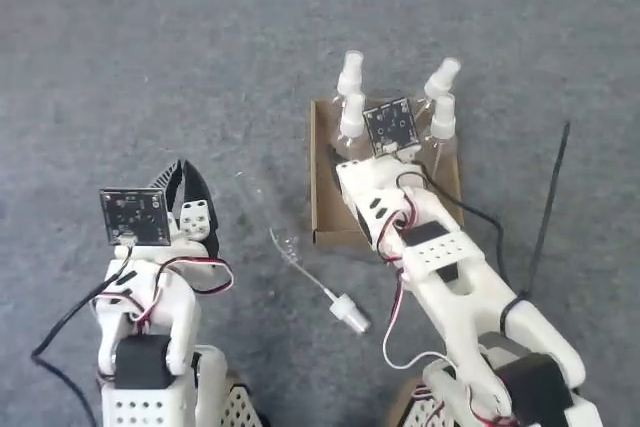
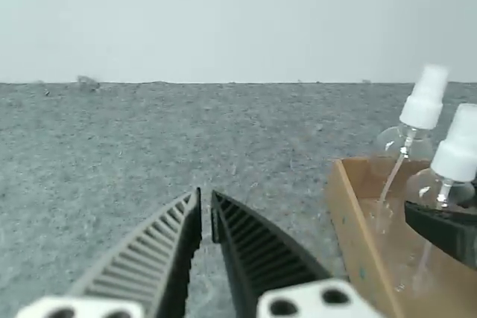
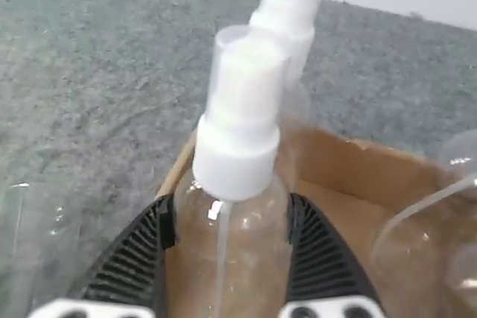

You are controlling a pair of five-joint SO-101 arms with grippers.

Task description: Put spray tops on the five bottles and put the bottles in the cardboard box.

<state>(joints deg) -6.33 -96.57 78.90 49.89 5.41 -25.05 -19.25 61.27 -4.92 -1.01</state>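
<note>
Surface: grey carpet [image 1: 150, 67], pale wall [image 2: 223, 13].
Right gripper [image 3: 231, 217]: clamps capped bottle [image 3: 253, 206] at box [image 3: 358, 169].
Left gripper [image 2: 206, 195]: all but closed — empty.
High view: loose spray top [image 1: 350, 311].

The left arm [image 1: 150, 292] sits folded back with its left gripper [image 2: 206, 212] empty and jaws nearly together, while the right arm [image 1: 450, 262] stretches forward, its right gripper [image 3: 232, 220] clamped around a bottle [image 3: 237, 150].

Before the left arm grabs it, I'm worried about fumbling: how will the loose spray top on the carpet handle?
The spray top looks small and plastic, so probably light. Its thin dip tube curves, so it likely flexes if pinched. Lying sideways, its round body may roll when nudged.
</note>
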